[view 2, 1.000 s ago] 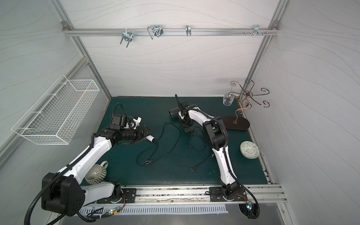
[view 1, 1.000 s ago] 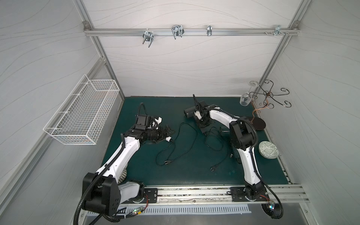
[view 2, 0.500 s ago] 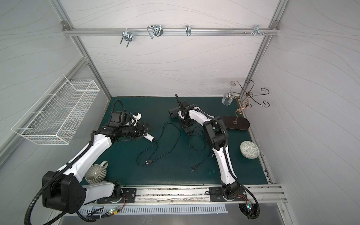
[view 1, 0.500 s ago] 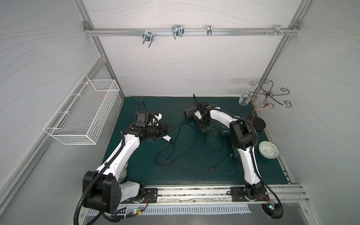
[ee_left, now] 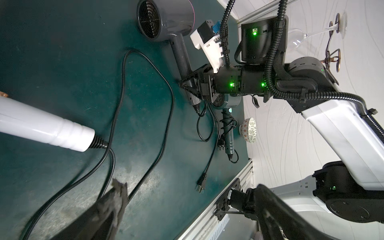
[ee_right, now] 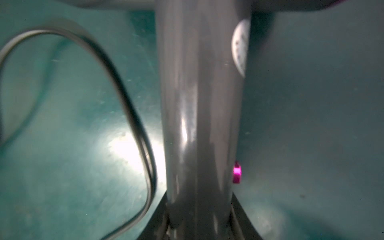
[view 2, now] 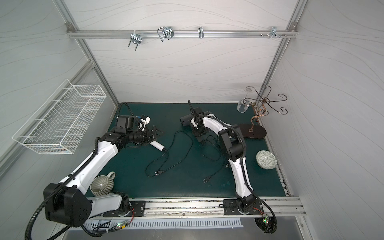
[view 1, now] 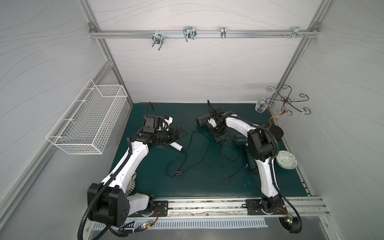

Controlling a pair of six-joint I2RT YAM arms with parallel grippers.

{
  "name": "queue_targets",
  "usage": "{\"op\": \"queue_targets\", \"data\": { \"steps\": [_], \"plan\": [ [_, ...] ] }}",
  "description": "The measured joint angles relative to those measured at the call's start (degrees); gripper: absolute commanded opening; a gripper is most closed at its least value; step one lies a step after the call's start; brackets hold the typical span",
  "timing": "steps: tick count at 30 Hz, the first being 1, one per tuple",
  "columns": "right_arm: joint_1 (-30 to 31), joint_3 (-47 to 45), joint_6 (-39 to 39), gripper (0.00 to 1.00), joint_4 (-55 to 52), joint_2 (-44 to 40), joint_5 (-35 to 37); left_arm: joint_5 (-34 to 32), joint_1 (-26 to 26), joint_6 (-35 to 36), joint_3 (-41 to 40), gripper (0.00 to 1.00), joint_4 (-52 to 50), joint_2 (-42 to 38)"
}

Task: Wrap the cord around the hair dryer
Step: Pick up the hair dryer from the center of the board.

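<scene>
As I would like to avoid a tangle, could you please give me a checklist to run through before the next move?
1. Right gripper closed on the handle of the grey hair dryer: ok.
2. Left gripper open and empty: ok.
3. Loose cord of the grey hair dryer wrapped around it: not ok, it lies slack on the mat.
4. Its plug free and unobstructed: ok.
5. Loose cord separate from the white hair dryer's cord: ok, they lie apart.
6. Grip firm enough for winding: cannot tell.
</scene>
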Motion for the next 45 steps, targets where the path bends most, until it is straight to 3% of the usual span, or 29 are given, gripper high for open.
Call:
{"op": "queue_targets", "data": {
  "steps": [25,45],
  "plan": [
    [5.4,-9.7,-6.7,0.0,1.7,-20.5,-5.2,4.6,3.7,0.9,1.0,0.98,1.1,1.8],
    [9.6,-33.5,-31.0,0.0,11.2,-44.3,-5.3,9.0,4.0,4.5,4.7,0.98,0.8,1.8]
  ]
}}
